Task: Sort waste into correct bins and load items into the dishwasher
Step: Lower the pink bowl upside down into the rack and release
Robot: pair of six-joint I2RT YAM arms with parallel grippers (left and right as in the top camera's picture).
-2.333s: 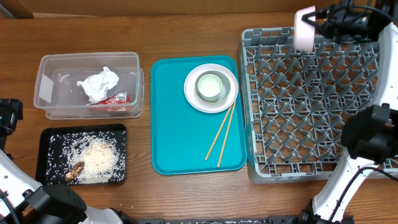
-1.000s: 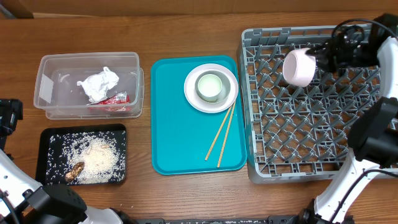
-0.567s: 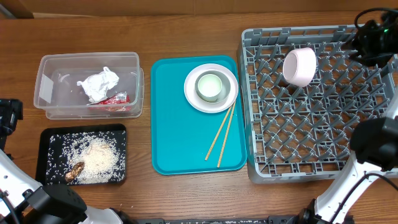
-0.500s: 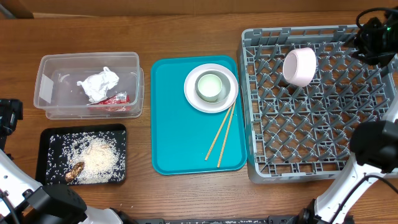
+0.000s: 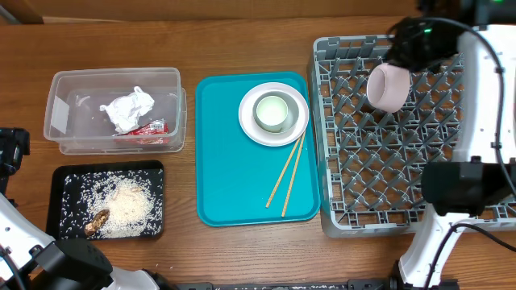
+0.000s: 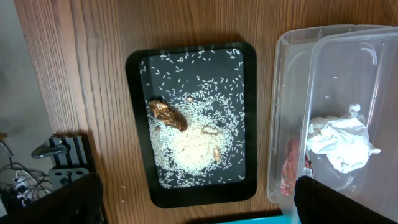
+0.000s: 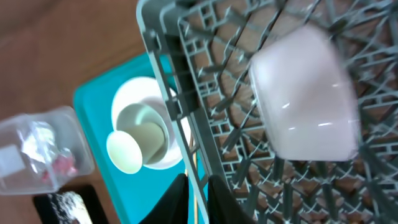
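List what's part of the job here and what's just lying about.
Job: pink bowl in rack; plate, cup and chopsticks on teal tray; paper and wrapper in clear bin; rice tray.
Lying about: clamp and cables at the table edge.

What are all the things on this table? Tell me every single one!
table: one, brown wood, under everything
teal tray: one, teal, middle
plate: one, white, on teal tray
cup: one, pale green, on plate
chopsticks: two, tan, on teal tray
rack: one, grey, right side
bowl: one, pink, tipped in rack
bin: one, clear, far left
paper: one ball, white, in bin
wrapper: one, red, in bin
black tray: one, black, near left
rice: scattered pile, white, in black tray
food scraps: a few, brown, among rice
left gripper: one, dark, open
right gripper: one, dark, above rack
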